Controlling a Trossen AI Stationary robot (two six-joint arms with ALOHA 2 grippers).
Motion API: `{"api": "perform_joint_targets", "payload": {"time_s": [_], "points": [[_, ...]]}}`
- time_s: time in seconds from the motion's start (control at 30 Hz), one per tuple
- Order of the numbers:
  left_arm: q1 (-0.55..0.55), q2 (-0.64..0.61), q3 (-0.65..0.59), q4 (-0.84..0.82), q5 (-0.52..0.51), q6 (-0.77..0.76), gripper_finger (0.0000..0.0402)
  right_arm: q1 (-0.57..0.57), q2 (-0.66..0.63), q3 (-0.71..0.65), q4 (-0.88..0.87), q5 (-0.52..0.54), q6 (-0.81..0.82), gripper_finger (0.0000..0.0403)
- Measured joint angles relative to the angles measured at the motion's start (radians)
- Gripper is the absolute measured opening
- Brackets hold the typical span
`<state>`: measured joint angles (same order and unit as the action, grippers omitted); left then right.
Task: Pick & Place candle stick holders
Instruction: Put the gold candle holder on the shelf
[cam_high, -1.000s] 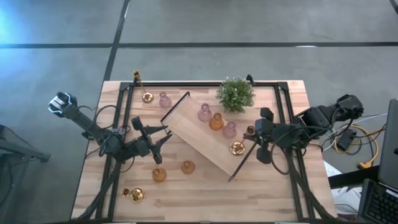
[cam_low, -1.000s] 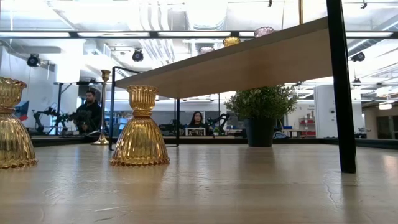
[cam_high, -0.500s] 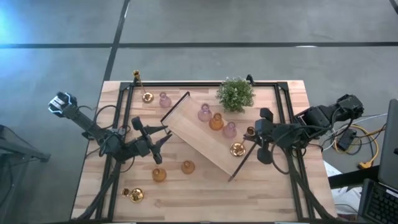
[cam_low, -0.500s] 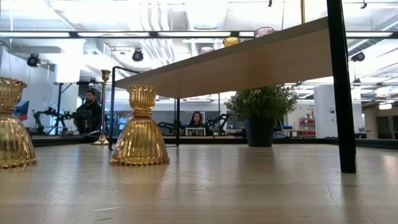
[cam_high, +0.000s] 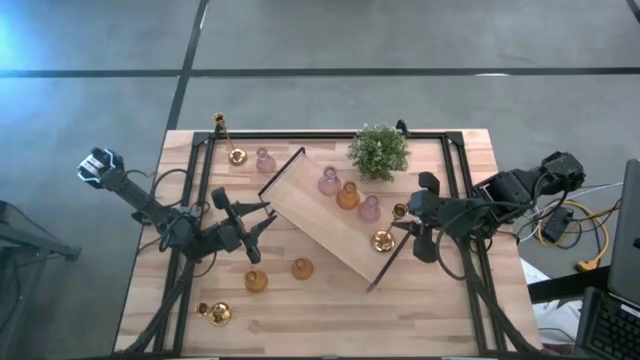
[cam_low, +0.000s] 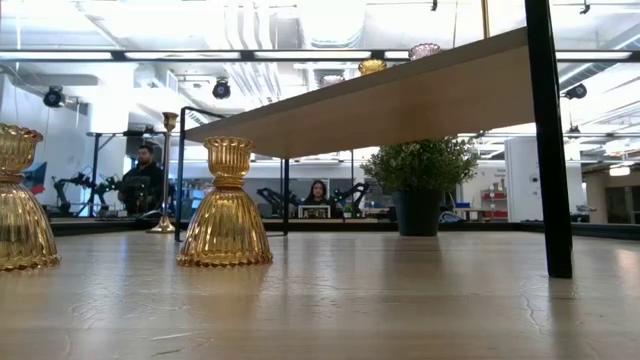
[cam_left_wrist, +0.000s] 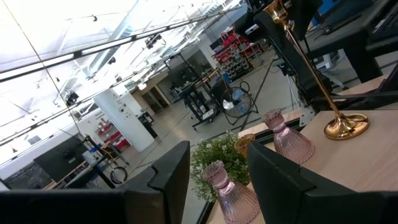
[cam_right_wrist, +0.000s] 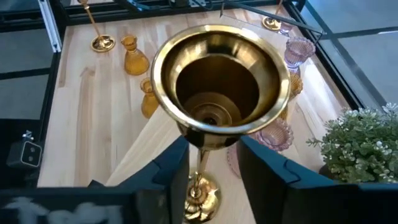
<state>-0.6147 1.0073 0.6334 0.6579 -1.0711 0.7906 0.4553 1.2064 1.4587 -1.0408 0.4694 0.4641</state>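
Beside the wooden tray, right end effector open around brass holder, stem partly seen from above.

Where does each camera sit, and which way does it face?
High: above, facing down on the table; shows both arms, left gripper, right gripper.
Low: at tabletop height, facing the room; no arm shows; amber holder near.
Left wrist: on the left arm, past its fingers toward a pink holder.
Right wrist: on the right arm, down onto a gold holder between its fingers.
Shared: the plant shows in all four.
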Motion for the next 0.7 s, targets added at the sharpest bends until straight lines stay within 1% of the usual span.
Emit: {"api": "perform_joint_targets", "payload": {"time_s": [0.2, 0.37, 0.53, 0.63, 0.7], "points": [[0.0, 0.0, 0.0, 0.0, 0.0, 0.002, 0.0163, 0.0, -0.003, 0.029, -0.029, -0.022, 0.002, 0.0165], [0.0, 0.0, 0.0, 0.0, 0.0, 0.003, 0.0163, 0.0, -0.003, 0.073, -0.131, -0.06, 0.069, 0.0182], [0.0, 0.0, 0.0, 0.0, -0.007, 0.009, 0.0163, 0.001, -0.003, 0.115, -0.313, -0.143, 0.209, 0.0191], [0.0, -0.005, 0.001, -0.002, -0.035, 0.025, 0.0163, 0.005, -0.009, 0.128, -0.406, -0.194, 0.314, 0.019], [0.0, -0.01, 0.009, -0.004, -0.064, 0.027, 0.0163, 0.016, -0.019, 0.127, -0.433, -0.206, 0.349, 0.0187]]}}
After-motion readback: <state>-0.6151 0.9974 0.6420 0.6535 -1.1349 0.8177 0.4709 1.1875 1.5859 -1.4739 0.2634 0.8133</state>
